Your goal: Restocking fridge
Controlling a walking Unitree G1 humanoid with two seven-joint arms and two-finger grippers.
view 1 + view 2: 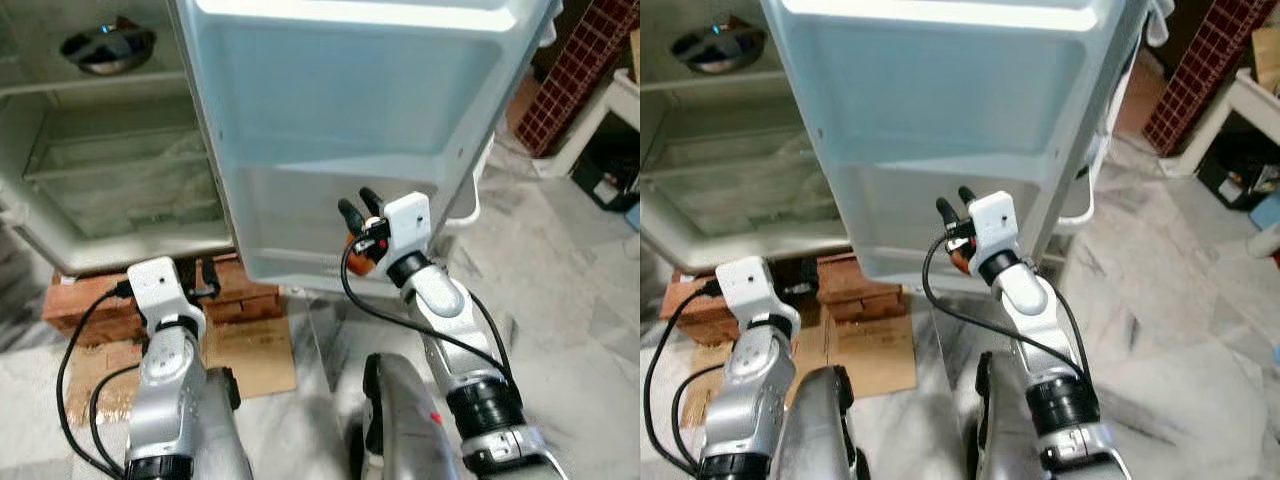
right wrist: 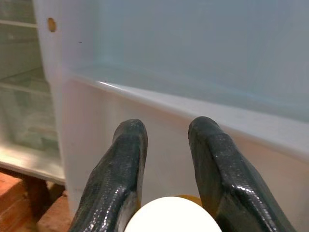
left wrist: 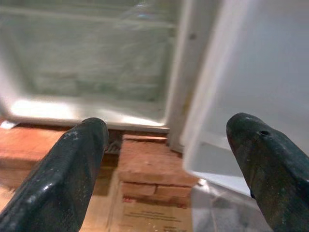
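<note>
Your right gripper (image 1: 360, 207) is raised just in front of the open fridge door (image 1: 340, 120), at the lip of its lower door shelf (image 2: 203, 108), with both black fingers (image 2: 120, 169) clamped on a small white-topped container (image 2: 169, 215) with orange showing beneath it. Your left gripper (image 3: 164, 169) hangs lower, fingers spread wide apart with nothing between them, pointing at the brick stack (image 1: 230, 295) under the fridge's front edge and the cardboard (image 1: 250, 350) on the floor beside it; a metal bowl (image 1: 107, 47) sits on the upper shelf inside the fridge (image 1: 100, 160), near its front
</note>
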